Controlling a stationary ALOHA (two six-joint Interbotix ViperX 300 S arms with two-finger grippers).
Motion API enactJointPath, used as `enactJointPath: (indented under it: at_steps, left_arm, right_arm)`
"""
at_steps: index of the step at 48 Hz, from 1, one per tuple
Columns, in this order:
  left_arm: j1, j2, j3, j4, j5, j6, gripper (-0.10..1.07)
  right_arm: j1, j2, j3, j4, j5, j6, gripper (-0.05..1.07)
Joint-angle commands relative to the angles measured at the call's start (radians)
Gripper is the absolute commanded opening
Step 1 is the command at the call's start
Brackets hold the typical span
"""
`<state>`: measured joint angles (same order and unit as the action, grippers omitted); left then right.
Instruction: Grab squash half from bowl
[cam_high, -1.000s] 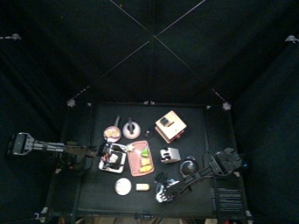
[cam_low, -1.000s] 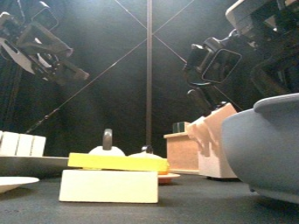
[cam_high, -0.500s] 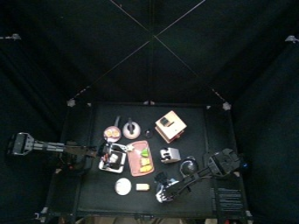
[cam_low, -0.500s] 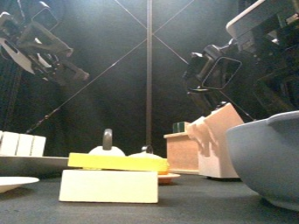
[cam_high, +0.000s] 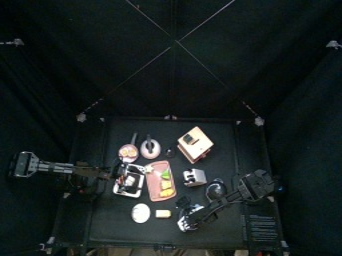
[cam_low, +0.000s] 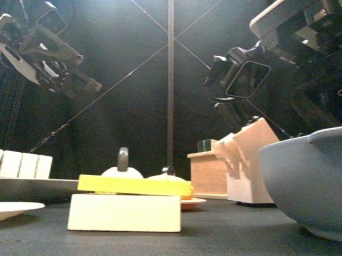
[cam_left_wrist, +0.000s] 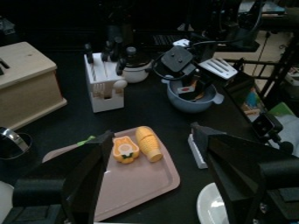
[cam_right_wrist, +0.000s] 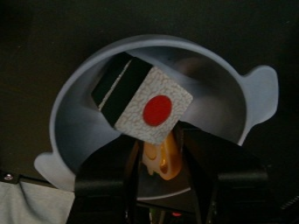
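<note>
Reaching into the bowl (cam_right_wrist: 163, 105), the right gripper (cam_right_wrist: 162, 166) has its jaws parted either side of the squash half (cam_right_wrist: 162, 157) lying inside it, beside a dice-like block (cam_right_wrist: 138, 98). Grasp step; closing fully seems next. Left gripper (cam_left_wrist: 149, 171) rests open, well away from the bowl.

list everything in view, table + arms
bowl: 1, grey-blue, front right of table, under the right claw
squash half: 1, orange-yellow, in the bowl
cube: 1, white face with red dot, dark sides, in the bowl
tray: 1, pink, mid table
food pieces: count unclear, orange, on the tray
block: 1, pale yellow, front edge
disc: 1, white, flat, beside the block
wooden box: 1, tan, back of table
dish: 1, silvery, orange-brown filling, back left
rack: 1, white, holds utensils, beside the wooden box
left claw: black, open, over the tray
right claw: black, open, jaws either side of the squash half
</note>
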<state>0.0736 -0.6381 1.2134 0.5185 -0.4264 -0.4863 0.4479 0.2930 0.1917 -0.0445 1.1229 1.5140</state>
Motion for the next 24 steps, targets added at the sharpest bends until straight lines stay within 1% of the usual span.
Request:
enactJointPath:
  at_steps: [1, 8, 18, 24]
  left_arm:
    - [0.002, -0.002, -0.012, 0.0, -0.005, 0.0, 1.03]
    - [0.002, -0.002, -0.012, 0.0, -0.005, 0.0, 1.03]
    - [0.002, -0.002, -0.012, 0.0, -0.005, 0.0, 1.03]
    - [0.002, -0.002, -0.012, 0.0, -0.005, 0.0, 1.03]
  right_arm:
    - [-0.002, -0.057, -0.048, -0.02, 0.043, 0.0, 0.68]
    - [0.003, -0.06, -0.072, -0.04, 0.071, 0.0, 0.68]
    - [0.005, -0.06, -0.057, -0.012, 0.071, 0.002, 0.69]
    - [0.005, -0.054, -0.058, 0.009, 0.055, 0.002, 0.74]
